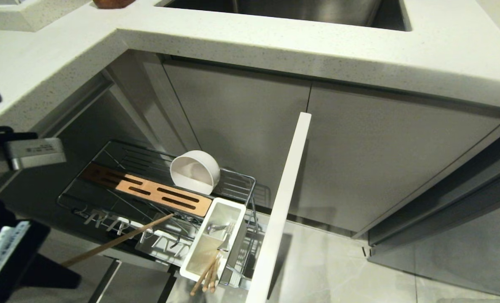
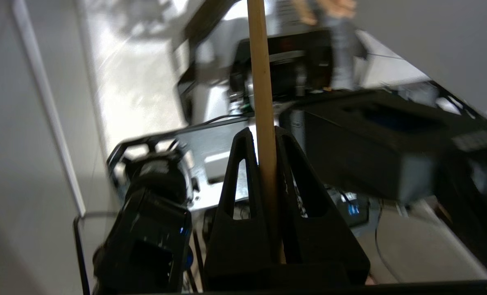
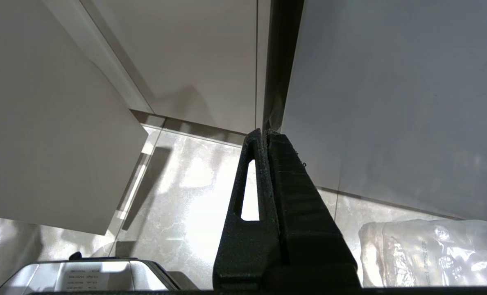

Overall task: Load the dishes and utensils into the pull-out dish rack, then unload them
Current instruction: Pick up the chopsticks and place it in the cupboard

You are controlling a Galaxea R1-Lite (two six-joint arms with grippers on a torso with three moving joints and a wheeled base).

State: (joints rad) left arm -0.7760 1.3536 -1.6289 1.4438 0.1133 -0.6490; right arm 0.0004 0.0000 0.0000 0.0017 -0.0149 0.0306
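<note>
The head camera looks steeply down over the bench [image 1: 275,46] edge onto the pull-out dish rack [image 1: 157,189], lower left of frame. The left wrist camera peers close along its pincer [image 2: 263,141], sharing one chopstick [image 1: 119,240] with that view. The right wrist camera faces cabinet panels and floor.

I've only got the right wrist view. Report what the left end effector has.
Observer: The left end effector is shut on one chopstick.
Operator: Give me where it points.
Observer: In the head view its tip sits over the pull-out dish rack, near the wooden strip.
Operator: List what's in the rack.
Observer: The bowl stands on edge behind the strip; more chopsticks lean in the white caddy.
</note>
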